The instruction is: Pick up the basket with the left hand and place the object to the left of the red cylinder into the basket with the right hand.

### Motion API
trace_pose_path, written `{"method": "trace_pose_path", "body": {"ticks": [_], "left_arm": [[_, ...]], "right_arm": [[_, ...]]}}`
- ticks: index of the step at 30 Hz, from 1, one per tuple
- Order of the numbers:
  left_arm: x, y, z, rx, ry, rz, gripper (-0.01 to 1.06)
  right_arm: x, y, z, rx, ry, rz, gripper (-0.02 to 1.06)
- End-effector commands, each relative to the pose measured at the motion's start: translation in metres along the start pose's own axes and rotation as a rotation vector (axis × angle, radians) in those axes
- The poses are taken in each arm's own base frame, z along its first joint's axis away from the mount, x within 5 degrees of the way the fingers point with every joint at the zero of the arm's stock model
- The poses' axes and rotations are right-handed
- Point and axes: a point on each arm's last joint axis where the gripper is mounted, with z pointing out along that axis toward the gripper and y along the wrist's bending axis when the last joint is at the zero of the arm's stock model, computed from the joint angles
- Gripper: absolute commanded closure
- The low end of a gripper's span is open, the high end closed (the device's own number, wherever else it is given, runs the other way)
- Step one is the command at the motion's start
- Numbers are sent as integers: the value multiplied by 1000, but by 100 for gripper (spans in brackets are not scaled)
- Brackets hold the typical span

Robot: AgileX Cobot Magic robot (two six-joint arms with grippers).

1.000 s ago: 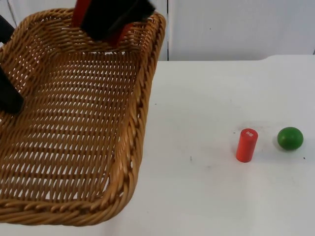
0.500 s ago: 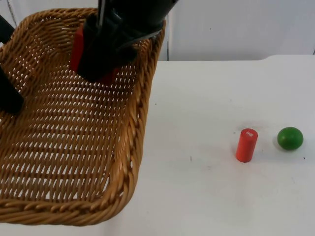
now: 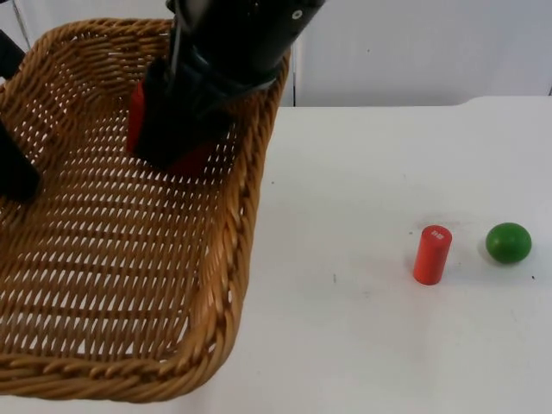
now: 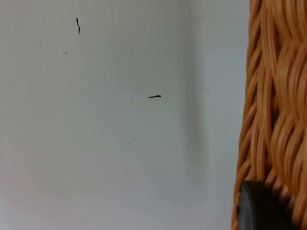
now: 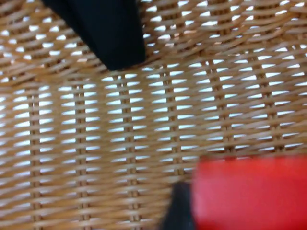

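Note:
My left gripper [image 3: 15, 177] holds the large wicker basket [image 3: 233, 259] by its left rim; a black fingertip [image 4: 259, 210] presses on the woven rim [image 4: 276, 96]. Over the basket's far half hangs my right gripper [image 3: 170, 138], opening to let go of a red block [image 3: 136, 116] that sits just above the woven floor [image 5: 120, 120]. In the right wrist view the red block [image 5: 249, 191] is close beside a black fingertip [image 5: 178, 211]. Out on the table at the right stands the red cylinder [image 3: 432, 254].
A green ball [image 3: 508, 242] lies just right of the red cylinder. White table [image 3: 362, 172] stretches between the basket and the cylinder, and the grey partition wall [image 3: 414, 47] closes off the back.
The right gripper with the red block has come down from the basket's far rim into the basket, closer to its floor. The basket has shifted slightly.

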Motion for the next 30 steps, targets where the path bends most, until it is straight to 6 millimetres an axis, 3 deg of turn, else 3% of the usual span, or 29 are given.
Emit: {"method": "trace_pose_path", "body": {"ticks": [1,3,6,16,24,30], "left_arm": [[0,-3,-3,22,-16,-8,105],[0,-3,-3,22,-16,-8,105],[0,-3,-3,22,-16,-8,105],[0,-3,-3,16,-14,-5,105],[0,-3,-3,16,-12,-5,105],[0,-3,-3,16,-12,-5,105]], "right_arm": [[-7,1,-8,14,-43,20,28],[-9,2,-13,20,-53,16,18],[-11,3,-21,31,-65,6,14],[-15,14,-72,23,-69,14,14],[3,7,-112,107,-97,105,14],[26,-2,-127,139,-83,163,14]]}}
